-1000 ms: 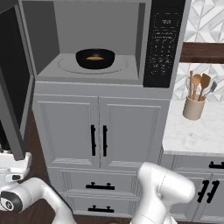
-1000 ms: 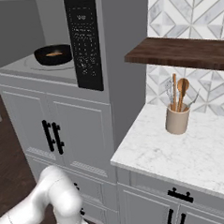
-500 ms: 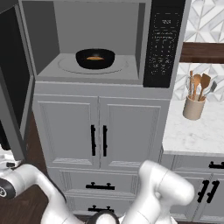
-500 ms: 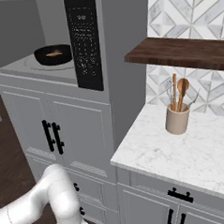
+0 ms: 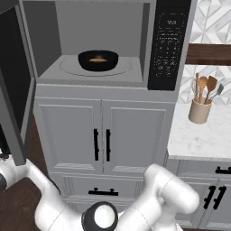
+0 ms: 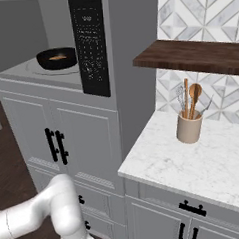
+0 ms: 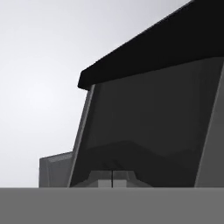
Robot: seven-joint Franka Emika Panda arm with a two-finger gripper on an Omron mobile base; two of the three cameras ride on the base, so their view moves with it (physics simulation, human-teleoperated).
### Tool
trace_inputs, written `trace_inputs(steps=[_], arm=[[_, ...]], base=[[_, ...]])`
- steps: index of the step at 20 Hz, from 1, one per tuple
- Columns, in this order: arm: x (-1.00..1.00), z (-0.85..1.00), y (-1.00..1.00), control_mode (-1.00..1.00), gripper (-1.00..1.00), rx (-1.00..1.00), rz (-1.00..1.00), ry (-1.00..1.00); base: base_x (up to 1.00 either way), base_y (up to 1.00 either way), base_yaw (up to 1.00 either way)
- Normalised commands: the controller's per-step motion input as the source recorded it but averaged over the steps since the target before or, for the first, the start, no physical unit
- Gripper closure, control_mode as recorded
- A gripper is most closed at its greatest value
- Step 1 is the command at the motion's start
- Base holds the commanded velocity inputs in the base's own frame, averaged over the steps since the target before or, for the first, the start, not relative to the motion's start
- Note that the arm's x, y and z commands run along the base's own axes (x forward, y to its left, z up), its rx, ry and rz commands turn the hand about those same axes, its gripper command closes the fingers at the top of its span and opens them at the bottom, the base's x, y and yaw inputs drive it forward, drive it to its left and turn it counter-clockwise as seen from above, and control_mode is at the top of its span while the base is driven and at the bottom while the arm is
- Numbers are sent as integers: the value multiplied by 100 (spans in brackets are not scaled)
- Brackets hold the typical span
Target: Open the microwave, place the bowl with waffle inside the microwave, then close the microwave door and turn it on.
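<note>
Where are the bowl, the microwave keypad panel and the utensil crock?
bowl (image 5: 98, 62), left base view, front outer wall.
microwave keypad panel (image 5: 167, 45), left base view, middle of the black panel.
utensil crock (image 6: 189, 128), right base view, beige side wall.

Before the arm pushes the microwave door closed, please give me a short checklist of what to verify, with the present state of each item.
1. Bowl sits inside the microwave, on the turntable: ok.
2. Waffle lies in the bowl: ok.
3. Bowl stands back from the front edge, so the closing door should miss it: ok.
4. Microwave door closed: not ok, it stands swung open at the left.
5. Gripper shut and holding nothing: ok, fingertips together near the door glass.
6. Gripper touching the door: cannot tell.
</note>
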Motion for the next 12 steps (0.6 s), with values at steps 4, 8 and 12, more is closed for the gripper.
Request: trace_inputs(steps=[4, 8, 12], arm=[[-40, 57, -61, -100, 100, 42, 0, -7], [-53, 62, -95, -100, 100, 52, -1, -11], [-58, 67, -100, -100, 100, 59, -4, -15]], base=[[0, 0, 0], [0, 0, 0], [0, 0, 0]])
